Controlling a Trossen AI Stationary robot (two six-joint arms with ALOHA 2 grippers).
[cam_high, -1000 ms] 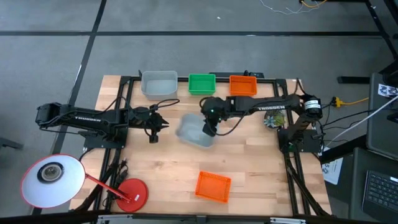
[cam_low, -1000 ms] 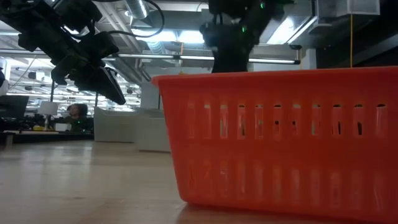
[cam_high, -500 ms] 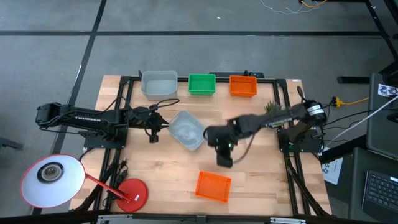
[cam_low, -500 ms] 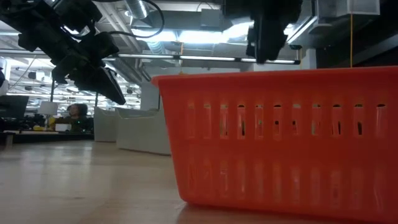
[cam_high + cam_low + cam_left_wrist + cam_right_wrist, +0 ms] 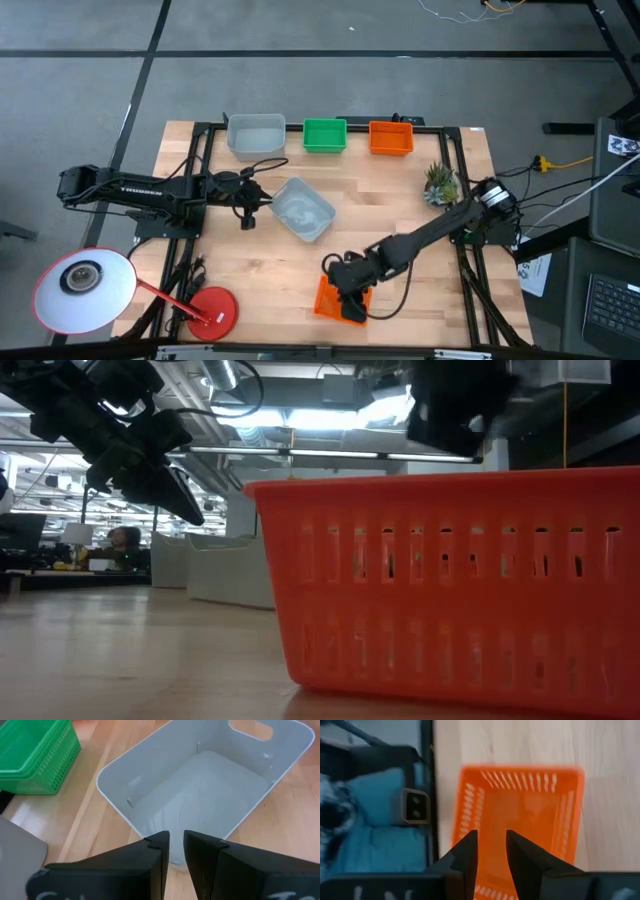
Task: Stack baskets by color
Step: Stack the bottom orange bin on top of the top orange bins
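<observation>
A loose orange basket (image 5: pixel 324 300) (image 5: pixel 520 805) stands on its bottom near the table's near edge and fills the low view (image 5: pixel 450 580). My right gripper (image 5: pixel 346 292) (image 5: pixel 491 851) hangs open just above it, fingers slanting down, apart from its rim (image 5: pixel 450 410). A loose light grey basket (image 5: pixel 303 210) (image 5: pixel 200 785) stands on its bottom at mid table, askew. My left gripper (image 5: pixel 248 210) (image 5: pixel 176 847) hovers just left of it, open by a narrow gap, touching nothing. A grey basket (image 5: pixel 256 135), a green basket (image 5: pixel 325 135) and an orange basket (image 5: pixel 391 137) stand in a row along the far edge.
A small potted plant (image 5: pixel 438 183) stands at the right side. A round red disc (image 5: pixel 210 308) lies at the near left corner beside a white round lamp head (image 5: pixel 85 288). Bare wood lies between the grey basket and the near orange basket.
My right gripper has swung from the grey basket at mid table toward the near edge, tipping further down, and now hangs over the near orange basket. The grey basket has shifted a little toward the table's left edge and stands alone. My left arm has kept still.
</observation>
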